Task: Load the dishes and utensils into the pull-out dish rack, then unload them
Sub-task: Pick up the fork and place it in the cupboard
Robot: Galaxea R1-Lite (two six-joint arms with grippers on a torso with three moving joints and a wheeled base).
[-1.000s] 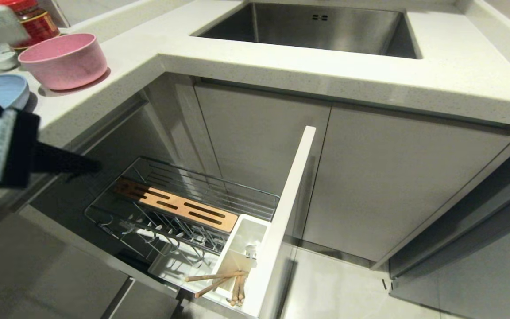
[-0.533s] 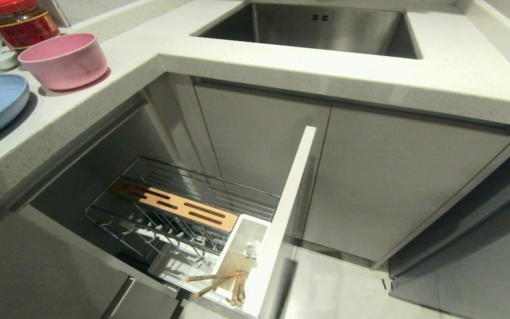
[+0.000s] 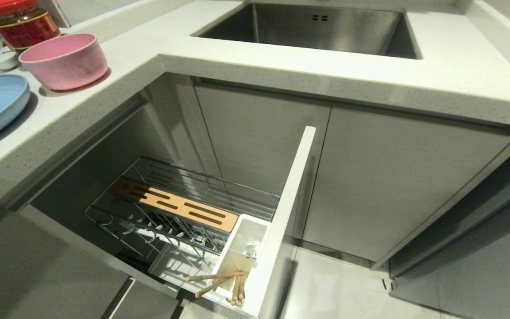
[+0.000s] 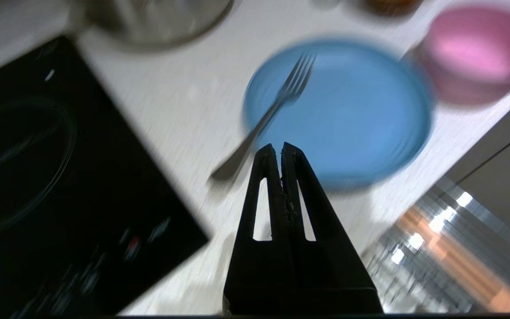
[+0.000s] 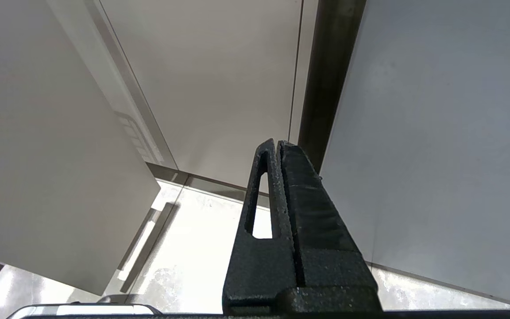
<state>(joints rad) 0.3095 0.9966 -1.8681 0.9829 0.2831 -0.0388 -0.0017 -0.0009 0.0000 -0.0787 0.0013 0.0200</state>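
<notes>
The left gripper (image 4: pixel 279 147) hangs over the counter (image 4: pixel 179 84) with its fingers pressed together and nothing between them. Just past its tips lies the blue plate (image 4: pixel 352 115), a fork (image 4: pixel 267 116) resting with its tines on the plate and its handle on the counter. Beyond the plate stands the pink bowl (image 4: pixel 476 48); a black cooktop (image 4: pixel 47 177) lies to one side. The rack (image 3: pixel 184 208) is pulled out below, chopsticks (image 3: pixel 219 282) in its white bin (image 3: pixel 244 248). The right gripper (image 5: pixel 277 144), also closed and empty, hangs by the cabinet doors (image 5: pixel 219 79).
</notes>
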